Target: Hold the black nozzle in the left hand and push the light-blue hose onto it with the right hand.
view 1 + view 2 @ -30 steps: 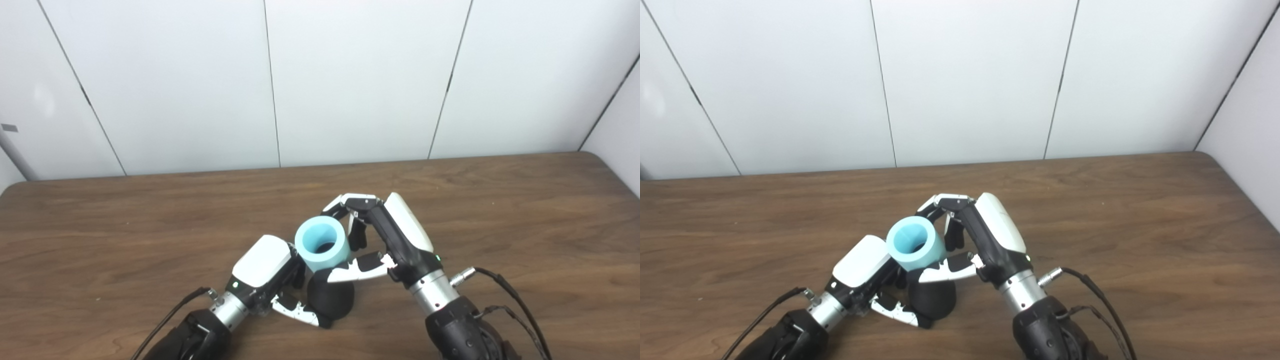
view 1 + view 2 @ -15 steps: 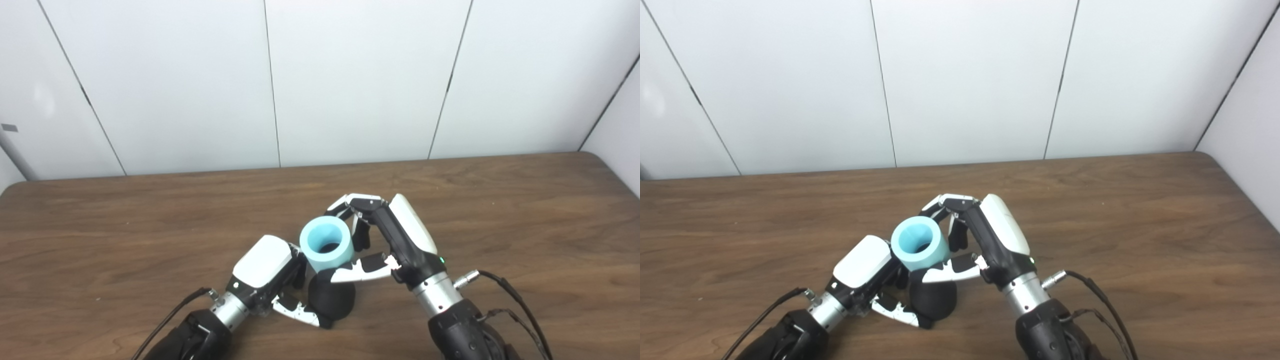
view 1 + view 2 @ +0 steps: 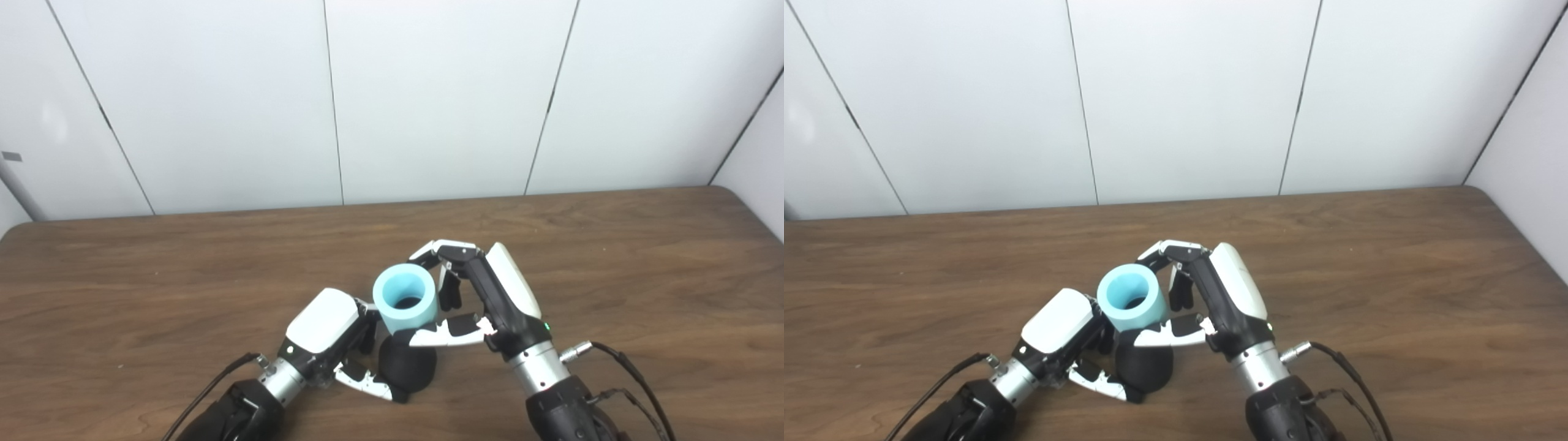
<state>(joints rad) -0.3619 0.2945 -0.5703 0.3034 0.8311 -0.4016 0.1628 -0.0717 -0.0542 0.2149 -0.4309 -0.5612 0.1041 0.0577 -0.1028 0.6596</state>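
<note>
Light-blue hose (image 3: 405, 299): short, thick-walled, open end facing up, clamped in the right hand (image 3: 484, 300), fingers (image 3: 442, 252) behind the wall and thumb across its lower front. Probably light and slightly springy, likely to squash if pinched near the rim; better held low on the wall, as now. Directly beneath, touching, black nozzle (image 3: 407, 368), rounded, smooth, probably hard and slippery, gripped from the side by the left hand (image 3: 327, 337) with its thumb (image 3: 366, 384) curled under. Just below both hands, wooden table (image 3: 612, 257). Depth of seating not visible.
</note>
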